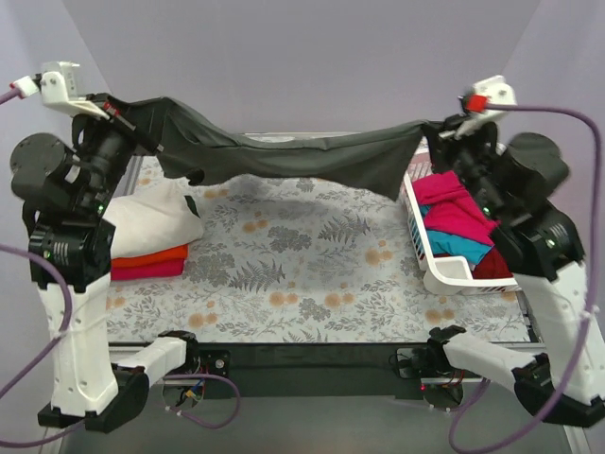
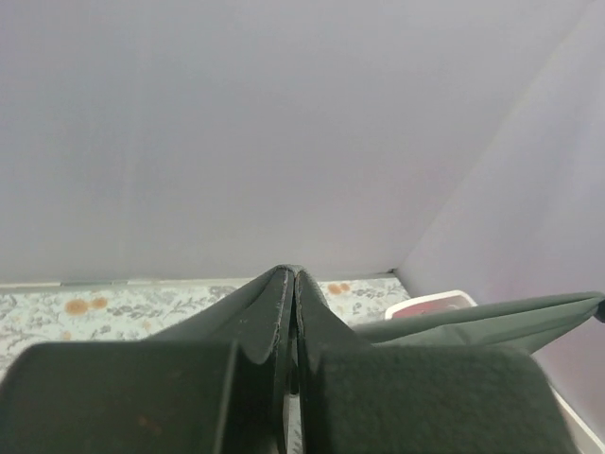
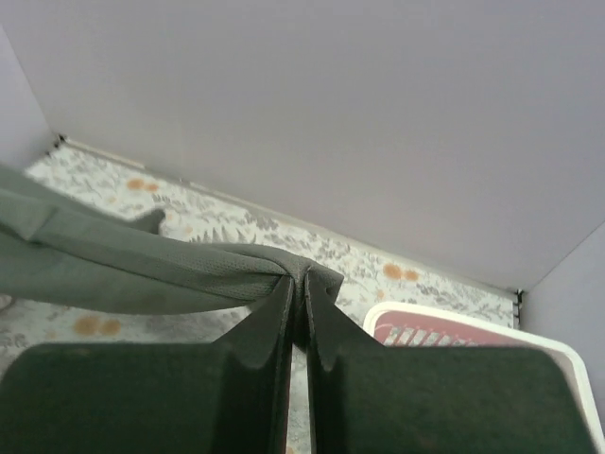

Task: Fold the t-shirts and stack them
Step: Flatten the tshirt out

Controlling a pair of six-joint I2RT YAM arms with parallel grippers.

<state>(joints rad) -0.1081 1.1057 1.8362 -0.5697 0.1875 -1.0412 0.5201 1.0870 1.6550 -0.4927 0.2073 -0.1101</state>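
Hanging entry: grey shirt (image 1: 293, 156), held in the air over the far half of the bench (image 1: 312, 293) and stretched between the two arms. The middle sags, and the lower edge appears to be clear of the surface.

- Left fingers (image 2: 282, 303): closed, with one end of the shirt pinched between them.
- Right fingers (image 3: 284, 305): closed, with a bunched fold of the other end pinched at the tips.
- Stack (image 1: 151, 236): white, orange and pink shirts, folded, at the left of the bench under the left arm.
- Basket (image 1: 444, 276): at the right, with pink, teal and maroon shirts inside, not yet folded.

Risks judged from this state:
1. Slip. Only a little cloth is held at each pinch, so one end could be pulled free if the arms are spread further or moved out of step.
2. Snag. The shirt's right lower corner hangs just beside the basket's far rim and could be caught on the slats as the shirt is lowered.
3. Disturbed stack. The left drape hangs near the stack, which could be brushed and shifted by a low sweep.
4. Crooked lay. If the ends are lowered unevenly, the sagging middle would be set down first and creases would be folded in.
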